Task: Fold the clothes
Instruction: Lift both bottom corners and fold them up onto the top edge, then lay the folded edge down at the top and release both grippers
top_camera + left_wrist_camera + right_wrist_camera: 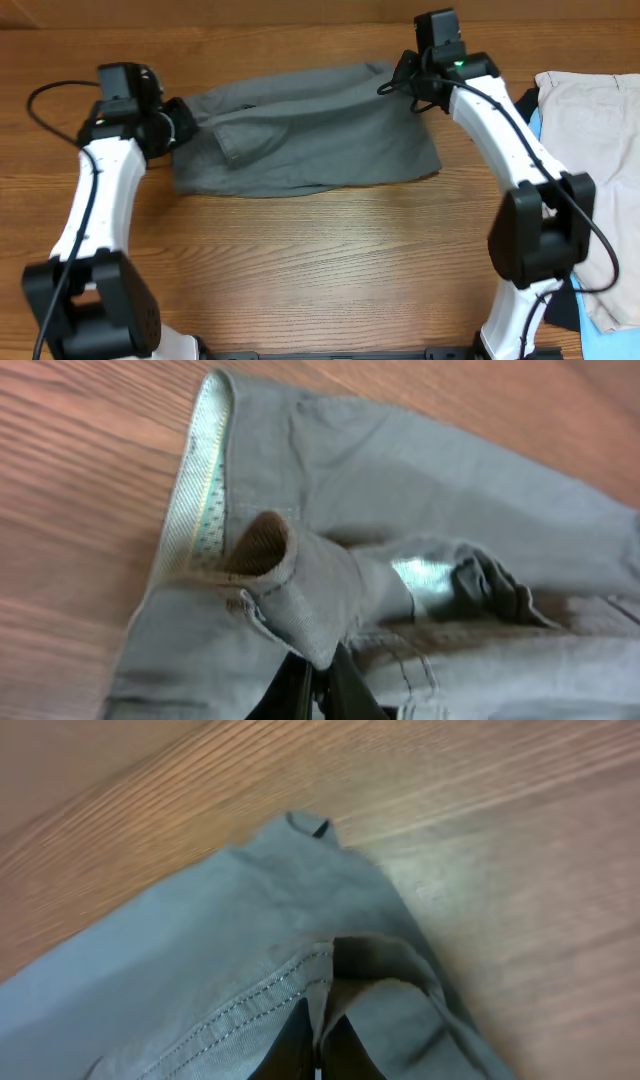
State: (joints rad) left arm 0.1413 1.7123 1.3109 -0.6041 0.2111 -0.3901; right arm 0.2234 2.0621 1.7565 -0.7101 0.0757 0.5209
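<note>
Shorts, hidden parts: in the overhead view the grey shorts (310, 130) have their left edge under the left gripper (183, 125) and their far right corner under the right gripper (408, 85). The underside is not visible.
Wrist views: both are blurred and crop the shorts. Only the dark fingers (300, 688) show, at the bottom edge.
Side pile: a beige garment (590, 130) lies outboard of the right gripper, cut off by the frame and partly behind the right arm. A light-blue piece (534, 125) shows only as a sliver.
Surface: a brown wood-grain table (330, 260) shows in every view.
Location: the shorts are partly lifted off the table, spanning the gap between the two grippers.
Long axis: it runs from the left gripper to the right gripper, with the right end a little farther from the arm bases.
Ends: the pale waistband lining (200, 490) sits just ahead and to the left of the left fingers. A stitched hem meets the right fingers (345, 1050).
Left gripper: clenched on a raised fold of the shorts.
Right gripper: clenched on the shorts' hem corner.
</note>
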